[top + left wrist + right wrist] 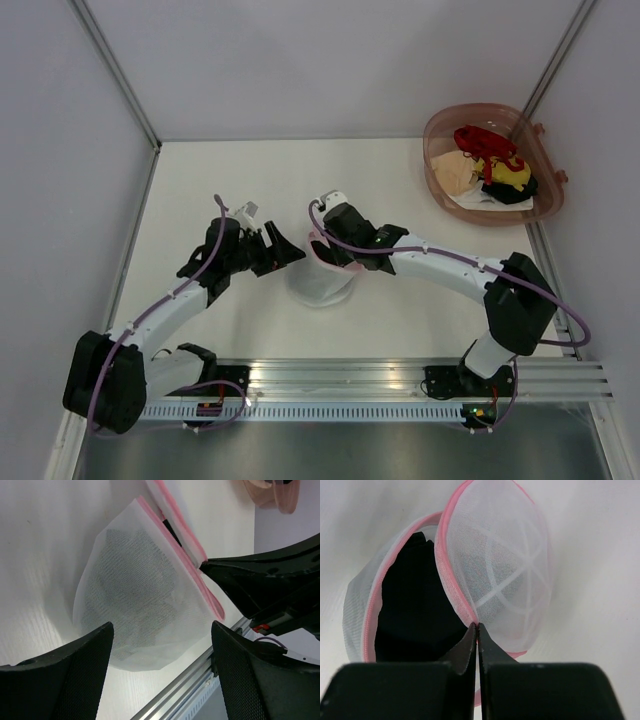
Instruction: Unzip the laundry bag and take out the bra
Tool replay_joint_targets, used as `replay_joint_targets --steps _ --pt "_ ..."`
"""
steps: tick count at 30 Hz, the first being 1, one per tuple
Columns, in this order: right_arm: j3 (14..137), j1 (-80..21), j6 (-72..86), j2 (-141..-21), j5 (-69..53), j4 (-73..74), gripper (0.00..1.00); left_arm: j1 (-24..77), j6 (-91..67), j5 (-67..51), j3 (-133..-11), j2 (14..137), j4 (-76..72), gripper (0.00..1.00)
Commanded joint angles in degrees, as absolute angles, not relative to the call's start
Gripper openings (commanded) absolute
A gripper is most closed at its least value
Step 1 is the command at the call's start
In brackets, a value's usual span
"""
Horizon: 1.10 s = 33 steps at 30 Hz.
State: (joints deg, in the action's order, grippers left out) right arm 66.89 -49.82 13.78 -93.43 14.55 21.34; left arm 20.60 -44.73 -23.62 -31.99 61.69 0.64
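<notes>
Centre frame, right end effector (477, 630) clamps the pink rim of the bag (495, 570); left end effector (160, 632) stands spread wide, holding nothing.

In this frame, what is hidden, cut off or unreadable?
Right wrist view: the dark contents of the laundry bag are flat black, shape unreadable; the shut right gripper hides the pink rim it pinches.
Left wrist view: mesh blurs those contents; the basket is cut off by the top edge.
Top view: the right arm covers the bag's opening.
Zipper pull: found in no view.
</notes>
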Motion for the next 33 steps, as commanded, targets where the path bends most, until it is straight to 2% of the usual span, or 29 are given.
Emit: replay_joint_targets --steps 1,7,8,15,21,24,26,27,33 --pt "68.0 -49.8 14.7 -89.6 18.2 19.9 0.01 20.6 -43.9 -28.7 -35.5 64.6 -4.0 0.82" --pt "66.7 -49.9 13.5 -87.0 12.7 19.0 0.06 20.6 -44.6 -27.2 -36.6 64.3 -6.2 0.82" --pt "66.7 -49.9 13.2 -86.9 13.3 19.1 0.01 20.7 -44.6 -26.9 -36.6 63.9 -6.2 0.82" --pt "67.0 -49.9 18.0 -87.0 24.6 21.5 0.0 20.7 -44.8 -27.3 -37.5 65.2 -6.8 0.79" --pt "62.8 -49.9 20.9 -83.1 23.0 19.4 0.0 21.2 -43.0 -27.8 -42.1 69.9 -6.2 0.89" --pt "61.2 -49.9 21.4 -82.3 21.4 18.6 0.0 22.3 -41.0 -28.8 -46.4 74.6 -4.9 0.9" --pt "60.5 -49.9 22.3 -81.8 21.7 18.2 0.01 23.0 -39.2 -30.0 -48.9 78.2 -3.5 0.87" --pt "60.2 -49.9 22.6 -81.4 22.4 18.5 0.01 24.0 -38.2 -30.1 -51.8 79.2 -0.6 0.8" --pt "59.1 -49.8 25.9 -78.8 27.3 18.8 0.0 26.8 -28.6 -25.2 -60.1 84.7 13.1 0.62"
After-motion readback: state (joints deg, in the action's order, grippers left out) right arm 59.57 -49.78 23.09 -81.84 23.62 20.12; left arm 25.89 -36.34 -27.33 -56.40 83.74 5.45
